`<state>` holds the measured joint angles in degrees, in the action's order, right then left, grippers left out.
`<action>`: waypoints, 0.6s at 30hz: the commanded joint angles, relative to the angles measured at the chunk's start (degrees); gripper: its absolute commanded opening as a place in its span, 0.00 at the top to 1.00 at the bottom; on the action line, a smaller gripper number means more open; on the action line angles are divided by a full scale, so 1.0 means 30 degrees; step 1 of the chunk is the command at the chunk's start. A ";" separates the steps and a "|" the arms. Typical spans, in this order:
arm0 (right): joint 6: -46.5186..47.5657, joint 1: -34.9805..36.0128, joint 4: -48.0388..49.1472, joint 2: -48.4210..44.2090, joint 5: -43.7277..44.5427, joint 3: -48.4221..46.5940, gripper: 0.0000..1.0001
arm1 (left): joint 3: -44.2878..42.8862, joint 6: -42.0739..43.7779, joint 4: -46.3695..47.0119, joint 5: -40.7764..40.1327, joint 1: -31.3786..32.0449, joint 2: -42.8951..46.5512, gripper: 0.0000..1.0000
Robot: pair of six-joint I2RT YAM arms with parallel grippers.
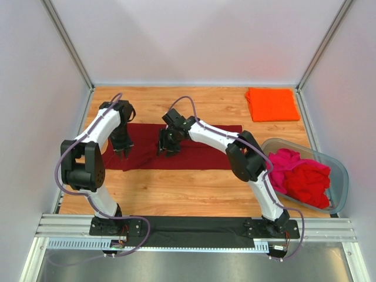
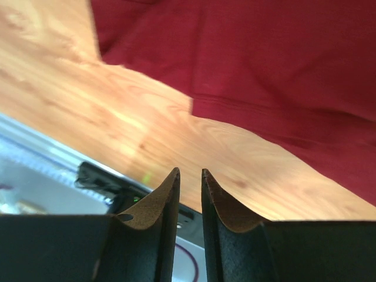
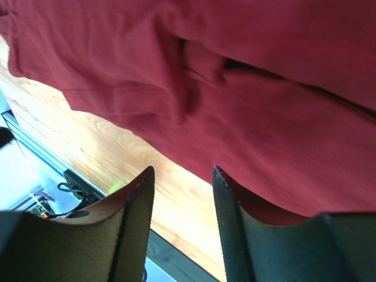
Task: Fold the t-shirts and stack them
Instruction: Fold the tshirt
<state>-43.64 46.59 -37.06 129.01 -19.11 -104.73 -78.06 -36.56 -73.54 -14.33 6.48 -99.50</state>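
Across the middle of the wooden table (image 1: 176, 194), the dark maroon t-shirt (image 1: 205, 147) is being seen spread flat as a long band, and both tools are being held over its left part, apart from the cloth as far as the wrist views tell. The left gripper (image 1: 122, 151) is being held with its jaws drawn almost together, with only a slit between them and no cloth in it. The right gripper (image 1: 167, 150) is being held with its jaws parted, likewise empty.

Judged from this, a further fold of the band is being prepared. For it to be done well, the left jaws would need to be widened first. One edge should then be pinched by both grippers at matching spots, so that the cloth is being raised evenly and not skewed. A wrinkle showing in the right wrist view is better smoothed before the fold is laid.

At the far right corner the orange t-shirt (image 1: 271, 104), already folded, is being offered as the base of the stack. The magenta-pink t-shirt (image 1: 282, 161) and the red t-shirt (image 1: 308, 182) are being held bunched in the grey tub (image 1: 339, 167).
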 commanded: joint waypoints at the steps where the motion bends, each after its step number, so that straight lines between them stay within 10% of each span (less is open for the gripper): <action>1: 0.0248 0.0407 0.0490 0.0791 -0.0250 -0.1882 0.52 | -0.0054 0.0730 0.1397 0.2665 0.0096 -0.0052 0.71; 18: -0.0717 0.0437 0.0750 0.2845 0.0483 -0.2561 0.59 | -0.0349 0.1286 0.2186 0.2345 -0.1574 -0.2635 0.71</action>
<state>-44.60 47.79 -36.75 135.83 -17.47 -110.10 -79.13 -33.91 -67.83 -6.44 1.67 -108.18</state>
